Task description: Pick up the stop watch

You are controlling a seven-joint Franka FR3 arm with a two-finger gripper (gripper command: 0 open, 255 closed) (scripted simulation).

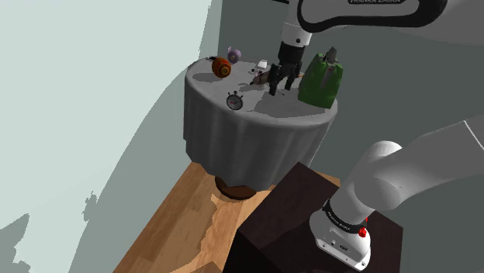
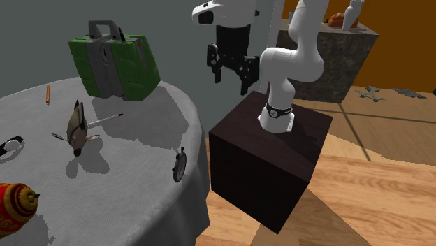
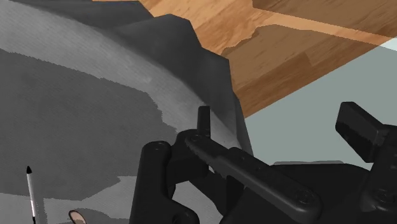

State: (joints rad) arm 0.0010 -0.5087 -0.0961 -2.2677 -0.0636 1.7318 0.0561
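The stop watch (image 1: 234,100) is a small round dark-rimmed dial lying near the front rim of the round table (image 1: 256,124), which is draped in grey cloth. In the second exterior view the stop watch (image 2: 179,165) sits right at the cloth's edge. My black gripper (image 1: 282,85) hangs above the table, to the right of the watch and a little behind it in the shoulder view, next to the green bag (image 1: 320,80). Its fingers stand apart with nothing between them, as the gripper (image 2: 231,80) and the gripper (image 3: 283,133) both show.
On the table are a green bag (image 2: 115,59), a bird figure (image 2: 77,129), a pen (image 2: 105,120), an orange pencil (image 2: 47,93) and a red striped top (image 1: 222,67). The dark stand (image 2: 269,161) is on the wooden floor (image 3: 286,51) beside the table.
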